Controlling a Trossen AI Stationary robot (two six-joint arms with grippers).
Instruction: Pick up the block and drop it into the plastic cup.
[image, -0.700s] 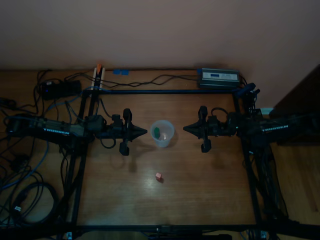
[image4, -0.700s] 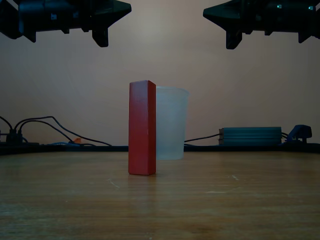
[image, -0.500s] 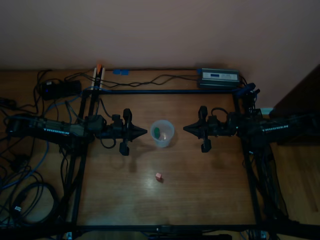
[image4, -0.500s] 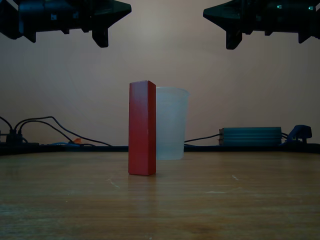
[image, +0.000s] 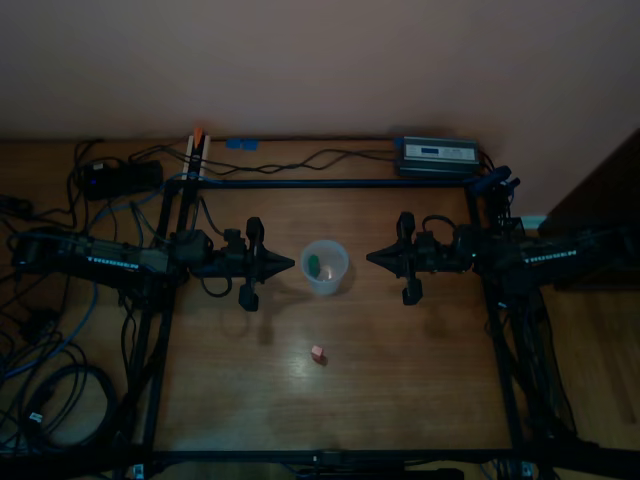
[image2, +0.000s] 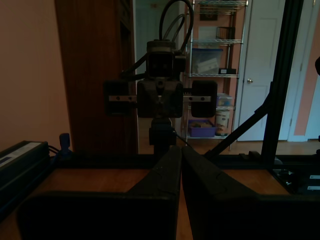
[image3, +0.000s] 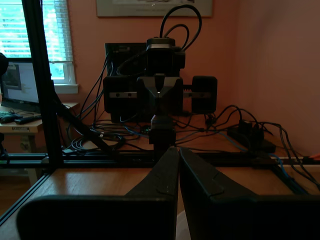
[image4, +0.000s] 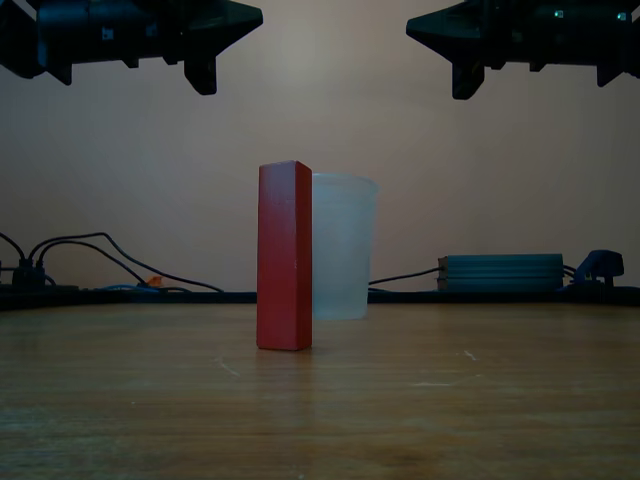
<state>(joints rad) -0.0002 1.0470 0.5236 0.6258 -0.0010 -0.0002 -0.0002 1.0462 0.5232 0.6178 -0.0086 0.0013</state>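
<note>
The block (image: 318, 352) is a tiny pinkish-red square from above, alone on the wooden table, nearer the front edge than the cup. In the exterior view the block (image4: 284, 256) stands upright as a tall red bar. The translucent plastic cup (image: 325, 267) stands upright between the two arms with a small green piece (image: 314, 265) inside; in the exterior view the cup (image4: 346, 246) is just behind the block. My left gripper (image: 290, 264) and right gripper (image: 370, 258) hover level on either side of the cup, pointing at each other, both shut and holding nothing.
A black frame (image: 330, 183) borders the table. A grey power box (image: 437, 155) and cables lie along the back edge. Cable bundles (image: 50, 370) lie off the top view's left side. Bare wood surrounds the block.
</note>
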